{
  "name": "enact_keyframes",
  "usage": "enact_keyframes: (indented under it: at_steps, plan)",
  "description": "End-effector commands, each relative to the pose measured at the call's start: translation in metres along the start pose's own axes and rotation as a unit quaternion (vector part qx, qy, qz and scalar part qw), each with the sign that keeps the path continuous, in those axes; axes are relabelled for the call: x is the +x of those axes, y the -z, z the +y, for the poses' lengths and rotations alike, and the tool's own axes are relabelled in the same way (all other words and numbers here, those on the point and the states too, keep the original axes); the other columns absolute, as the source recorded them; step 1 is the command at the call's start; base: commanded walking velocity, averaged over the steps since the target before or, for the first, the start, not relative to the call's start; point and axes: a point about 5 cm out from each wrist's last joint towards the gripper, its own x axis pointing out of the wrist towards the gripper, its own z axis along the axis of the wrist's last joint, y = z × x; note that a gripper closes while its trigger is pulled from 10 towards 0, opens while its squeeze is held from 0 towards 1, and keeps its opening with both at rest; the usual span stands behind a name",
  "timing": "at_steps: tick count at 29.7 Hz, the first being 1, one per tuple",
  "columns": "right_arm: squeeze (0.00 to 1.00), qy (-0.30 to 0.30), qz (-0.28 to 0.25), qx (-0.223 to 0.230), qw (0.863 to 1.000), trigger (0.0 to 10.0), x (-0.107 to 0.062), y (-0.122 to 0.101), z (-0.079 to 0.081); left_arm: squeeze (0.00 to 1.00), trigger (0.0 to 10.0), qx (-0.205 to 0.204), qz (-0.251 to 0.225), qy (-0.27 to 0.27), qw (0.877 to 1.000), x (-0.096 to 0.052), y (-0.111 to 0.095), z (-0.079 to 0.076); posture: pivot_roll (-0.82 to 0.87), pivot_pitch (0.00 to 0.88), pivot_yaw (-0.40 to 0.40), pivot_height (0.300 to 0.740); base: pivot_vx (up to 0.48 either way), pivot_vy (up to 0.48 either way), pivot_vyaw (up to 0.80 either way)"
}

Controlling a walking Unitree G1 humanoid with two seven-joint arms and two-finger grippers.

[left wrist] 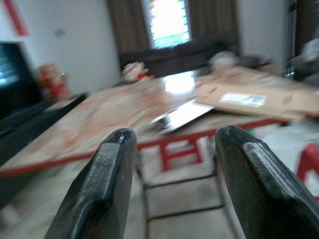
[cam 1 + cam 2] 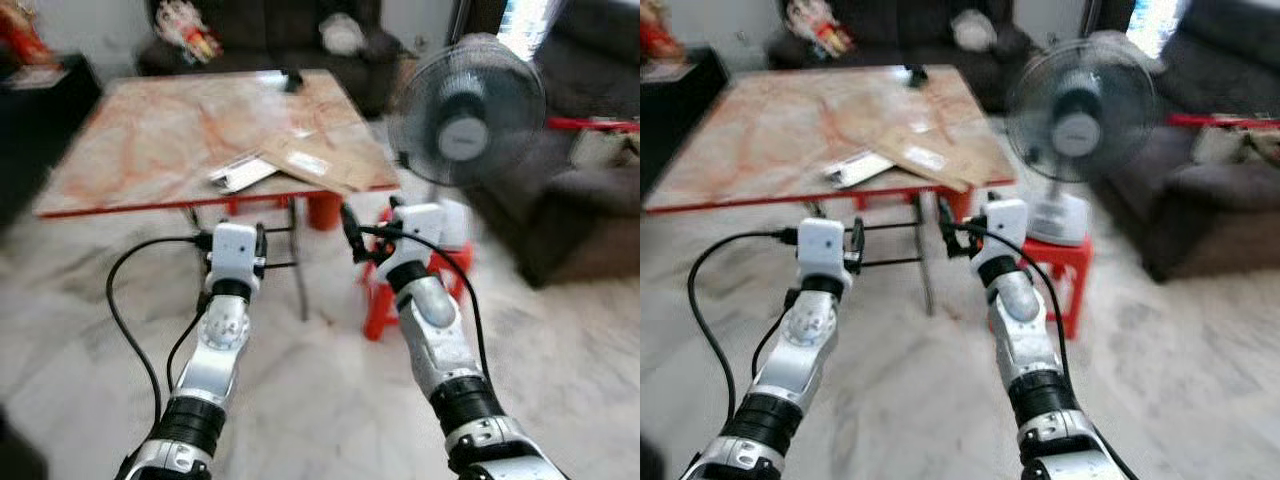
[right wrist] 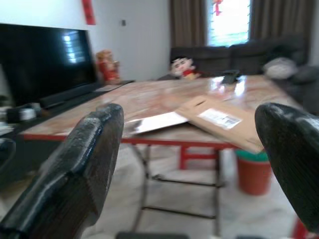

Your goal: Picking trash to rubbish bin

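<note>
- A flattened brown cardboard sheet with a white label [image 2: 318,160] and a flat silver-white packet [image 2: 243,173] lie touching at the near edge of the marble-patterned, red-framed table [image 2: 120,140], at 12 o'clock.
- Left gripper [image 1: 172,186] and right gripper [image 3: 199,164] hover short of the table, fingers spread, empty.
- Step closer first; slide the cardboard off the edge to grip it.

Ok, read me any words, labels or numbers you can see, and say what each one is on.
No text can be read; the frames are blurred.
White label on the flattened cardboard: print too blurred.
Red hanging strip on the wall: characters not legible.
Fan hub: no readable brand.
</note>
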Motion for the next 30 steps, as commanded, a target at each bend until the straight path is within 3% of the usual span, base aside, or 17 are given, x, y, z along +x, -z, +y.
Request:
enact_keyframes:
  at_steps: [1, 9, 30]
  plan:
    - [0.0, 0.0, -0.007, -0.001, 1.0, 10.0, 0.003, -0.005, 0.001, 0.0, 10.0, 0.001, -0.001, -0.002, 1.0, 0.004, -0.002, 0.001, -0.04, 0.004, -0.01, 0.74, 0.247, 0.0, 0.0]
    - [0.0, -0.01, -0.004, -0.011, 1.0, 10.0, 0.004, -0.002, 0.006, 0.0, 10.0, 0.007, -0.002, -0.002, 1.0, 0.009, -0.003, 0.003, -0.02, 0.0, 0.015, 0.74, 0.278, 0.0, 0.36]
    - [0.0, 0.004, 0.009, 0.006, 1.0, 10.0, -0.001, 0.01, 0.011, 0.0, 10.0, 0.023, -0.012, 0.022, 0.999, 0.009, -0.007, 0.001, -0.01, 0.0, 0.067, 0.74, 0.296, 0.0, 0.0]
